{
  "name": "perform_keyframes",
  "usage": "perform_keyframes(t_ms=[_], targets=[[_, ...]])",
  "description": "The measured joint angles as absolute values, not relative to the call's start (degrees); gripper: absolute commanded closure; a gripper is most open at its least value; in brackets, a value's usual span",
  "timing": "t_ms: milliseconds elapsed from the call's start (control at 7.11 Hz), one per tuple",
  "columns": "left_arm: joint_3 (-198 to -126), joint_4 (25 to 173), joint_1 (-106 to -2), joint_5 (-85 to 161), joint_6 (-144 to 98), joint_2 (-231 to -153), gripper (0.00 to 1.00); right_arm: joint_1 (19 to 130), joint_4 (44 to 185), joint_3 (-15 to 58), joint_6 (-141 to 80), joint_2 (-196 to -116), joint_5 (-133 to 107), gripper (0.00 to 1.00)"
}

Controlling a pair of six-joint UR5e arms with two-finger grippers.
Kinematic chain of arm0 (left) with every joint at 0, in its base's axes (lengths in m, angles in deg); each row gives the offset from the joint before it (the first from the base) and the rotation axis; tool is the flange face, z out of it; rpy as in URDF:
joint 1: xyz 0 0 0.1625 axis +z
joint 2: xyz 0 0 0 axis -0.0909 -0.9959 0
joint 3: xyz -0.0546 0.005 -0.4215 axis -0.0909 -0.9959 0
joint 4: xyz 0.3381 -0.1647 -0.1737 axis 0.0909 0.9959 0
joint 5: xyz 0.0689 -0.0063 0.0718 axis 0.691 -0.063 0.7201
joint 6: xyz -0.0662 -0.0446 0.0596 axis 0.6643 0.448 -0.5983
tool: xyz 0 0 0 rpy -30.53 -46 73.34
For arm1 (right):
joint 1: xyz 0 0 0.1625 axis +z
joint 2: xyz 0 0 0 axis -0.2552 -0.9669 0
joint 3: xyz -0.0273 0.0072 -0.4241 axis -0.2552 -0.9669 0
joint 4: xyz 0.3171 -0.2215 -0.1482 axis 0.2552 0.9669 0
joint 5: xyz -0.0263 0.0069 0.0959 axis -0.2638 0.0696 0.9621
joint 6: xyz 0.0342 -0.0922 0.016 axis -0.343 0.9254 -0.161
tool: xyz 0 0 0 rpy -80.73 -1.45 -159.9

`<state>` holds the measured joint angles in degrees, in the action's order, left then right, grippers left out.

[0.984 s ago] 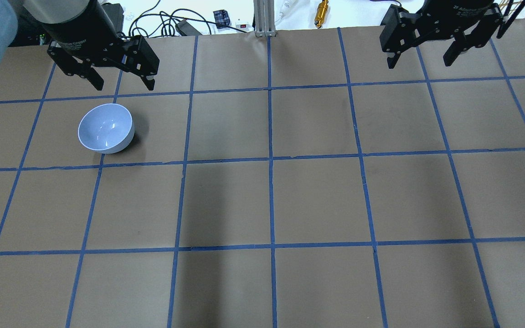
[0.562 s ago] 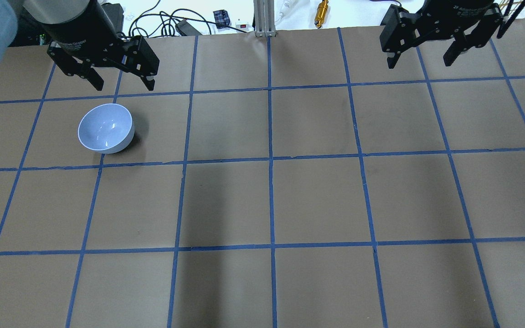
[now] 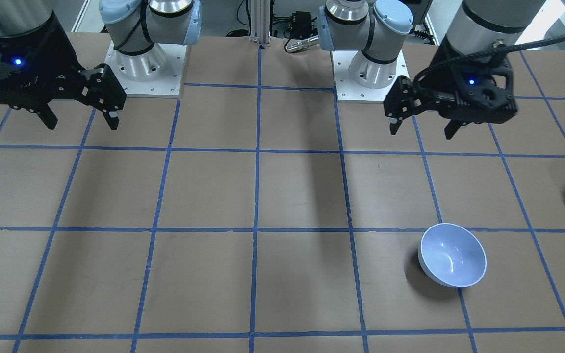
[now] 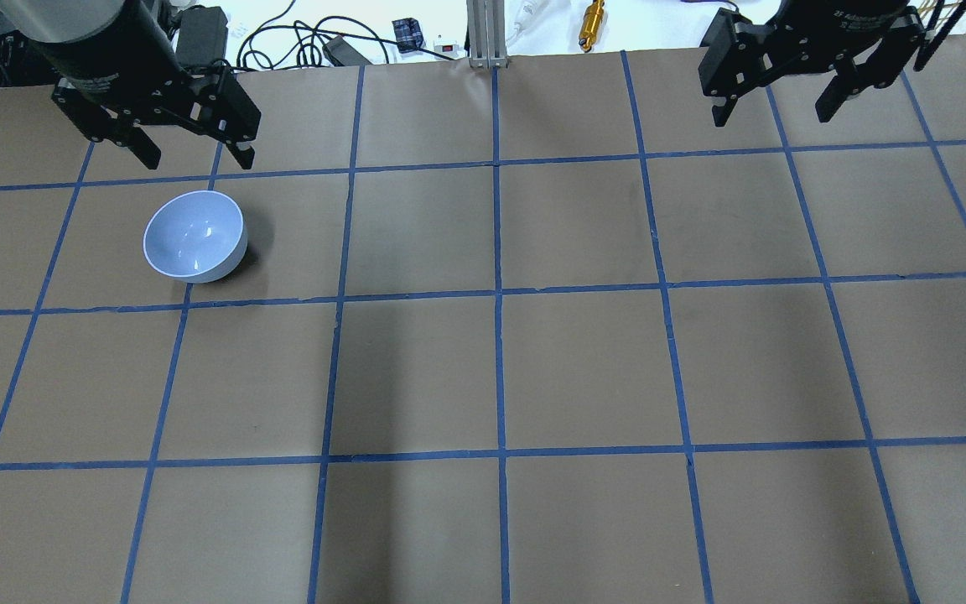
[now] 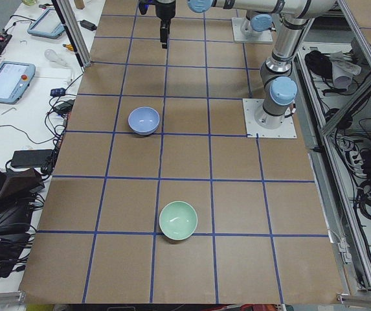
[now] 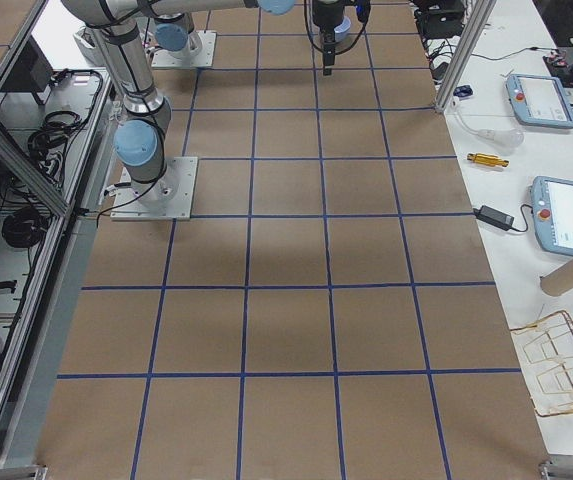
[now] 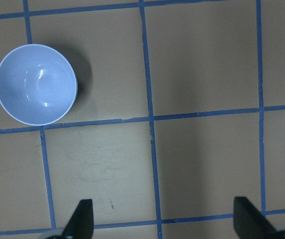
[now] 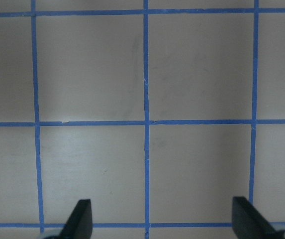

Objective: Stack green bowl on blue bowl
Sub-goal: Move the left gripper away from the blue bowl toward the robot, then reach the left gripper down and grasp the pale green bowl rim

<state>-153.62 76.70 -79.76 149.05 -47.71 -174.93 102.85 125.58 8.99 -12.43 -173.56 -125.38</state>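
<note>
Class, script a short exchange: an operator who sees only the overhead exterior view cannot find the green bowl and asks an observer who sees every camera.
Operator: I see the blue bowl but no green one. Is it on the table?
Observer: Yes. In the exterior left view the green bowl stands upright, apart from the blue bowl, further toward the table end on the robot's left.
Operator: Is anything in it?
Observer: No, in that view its inside looks empty.
</note>
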Motion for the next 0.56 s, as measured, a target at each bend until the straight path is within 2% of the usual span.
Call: perform_keyframes(t_ms=[562], targets=[[-152.5, 86.0, -58.7, 149.6, -80.3, -175.2, 0.0, 102.8, 125.6, 9.0, -12.4, -173.6, -125.4, 0.0]])
